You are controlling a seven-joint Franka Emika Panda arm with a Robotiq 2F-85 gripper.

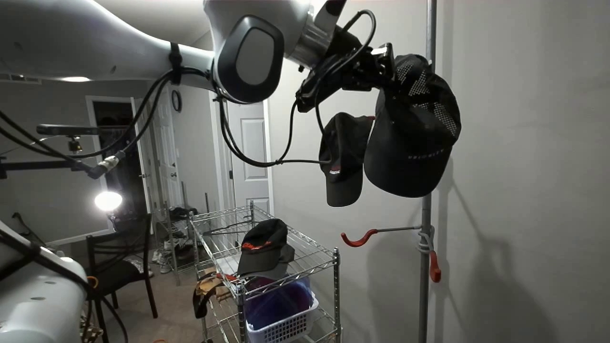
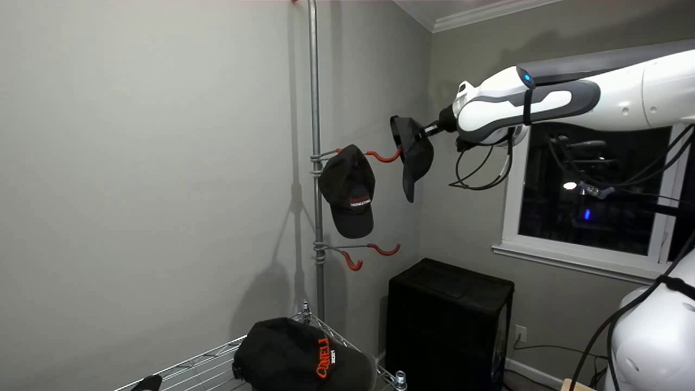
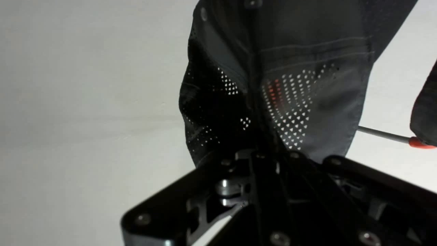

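My gripper (image 1: 393,83) is shut on a black cap (image 1: 412,143) with perforated panels and faint lettering, pinching its fabric. The cap hangs with its brim downward, its hollow side facing the pole in an exterior view (image 2: 415,157). The tip of an upper red hook (image 2: 384,157) meets the edge of this cap there; whether it bears the cap cannot be told. Red shows through the perforations of the held cap (image 3: 293,112) in the wrist view. The fingertips are dark and partly lost against the fabric. Beside it, another black cap (image 2: 347,190) hangs at the pole.
A grey metal pole (image 2: 315,98) stands by the wall, with lower red-tipped hooks (image 2: 384,250). Below is a wire shelf (image 1: 305,238) bearing a black cap with orange lettering (image 1: 262,247). A black box-shaped object (image 2: 450,309) stands in the corner near a window (image 2: 592,190).
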